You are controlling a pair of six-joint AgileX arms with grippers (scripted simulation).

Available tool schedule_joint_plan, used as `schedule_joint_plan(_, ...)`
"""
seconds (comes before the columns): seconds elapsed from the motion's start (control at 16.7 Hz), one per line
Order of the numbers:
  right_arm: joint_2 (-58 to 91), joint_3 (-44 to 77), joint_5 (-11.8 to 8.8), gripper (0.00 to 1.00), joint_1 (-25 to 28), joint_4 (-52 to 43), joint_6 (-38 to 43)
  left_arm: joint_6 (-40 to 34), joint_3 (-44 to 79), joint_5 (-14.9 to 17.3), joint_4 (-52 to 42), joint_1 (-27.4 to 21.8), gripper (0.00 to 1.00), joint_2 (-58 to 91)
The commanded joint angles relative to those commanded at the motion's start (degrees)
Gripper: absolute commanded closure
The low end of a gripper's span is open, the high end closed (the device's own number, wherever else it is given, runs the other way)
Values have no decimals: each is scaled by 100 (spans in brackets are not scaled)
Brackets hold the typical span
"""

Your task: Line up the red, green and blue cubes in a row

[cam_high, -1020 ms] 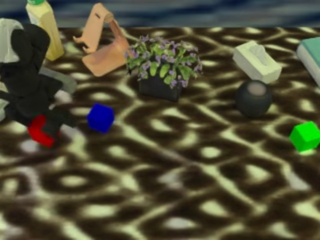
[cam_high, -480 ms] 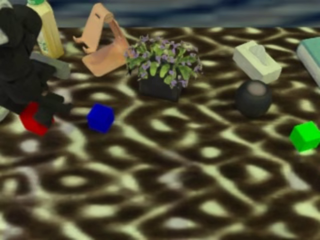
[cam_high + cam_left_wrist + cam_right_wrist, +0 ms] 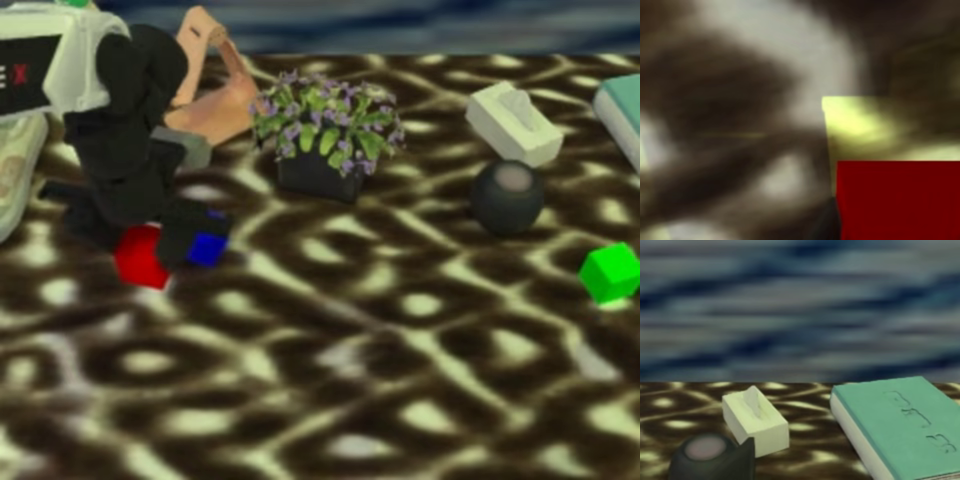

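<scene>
The left gripper (image 3: 150,245) pinched the red cube (image 3: 140,256) near the table's left edge, with the blue cube (image 3: 207,248) just beside it toward the centre, possibly touching a finger, though the arm hid that gap. The green cube (image 3: 610,273) lay well apart by the right edge, nearer the right arm, which was out of the top view.

Even, soft light in all views; the left wrist view is badly blurred.

From above, the worktop (image 3: 400,380) is evenly lit, with faint shadows under the ball (image 3: 508,197) and plant (image 3: 325,135). The left wrist view is smeared, only the red cube (image 3: 897,200) sharp-edged. The right wrist view shows the book (image 3: 900,422) clearly, its backdrop streaky.
</scene>
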Motion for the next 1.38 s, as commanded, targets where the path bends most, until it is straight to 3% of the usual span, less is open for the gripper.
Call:
schedule_joint_plan(0.3,0,0,0,0,0,0,0,-2385,-334,-53,-83,-1197,100,-315)
schedule_joint_plan(0.54,0,0,0,0,0,0,0,-3503,-536,-102,-50,-1880,100,-617)
schedule_joint_plan(1.02,0,0,0,0,0,0,0,-3683,-628,-111,66,-2000,100,-638)
schedule_joint_plan(1.38,0,0,0,0,0,0,0,-3679,-1278,-105,1233,-1997,100,-154)
